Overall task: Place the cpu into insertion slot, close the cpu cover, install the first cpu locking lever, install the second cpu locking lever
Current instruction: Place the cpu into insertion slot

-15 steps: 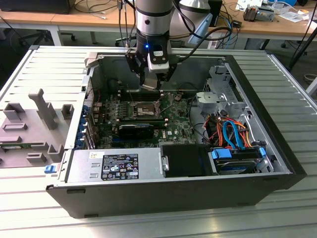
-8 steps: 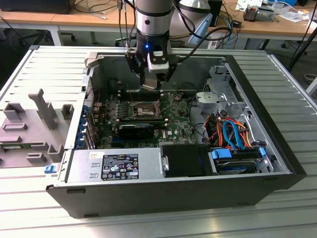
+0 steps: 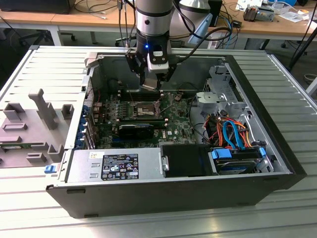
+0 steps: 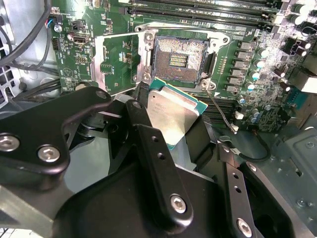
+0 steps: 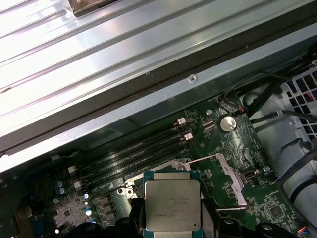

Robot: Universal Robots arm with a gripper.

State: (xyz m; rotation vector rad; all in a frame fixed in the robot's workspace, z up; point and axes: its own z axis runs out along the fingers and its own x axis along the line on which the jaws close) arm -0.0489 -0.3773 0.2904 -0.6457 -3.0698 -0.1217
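cpu (image 4: 176, 116) clamped by its edges in the hand (image 3: 150, 79), silvery top showing in both wrist views, hovering just beside the socket and not yet seated. The cpu cover (image 4: 144, 52) is swung open, the insertion slot (image 4: 179, 58) shows a bare pin field, and a locking lever (image 4: 220, 113) is released. Judged progress: first step under way; seating, closing the cover and both levers remain

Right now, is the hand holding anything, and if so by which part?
Yes: the hand holds the cpu, pinched by two opposite edges, its silvery top facing both wrist cameras. It is not yet in the empty insertion slot.
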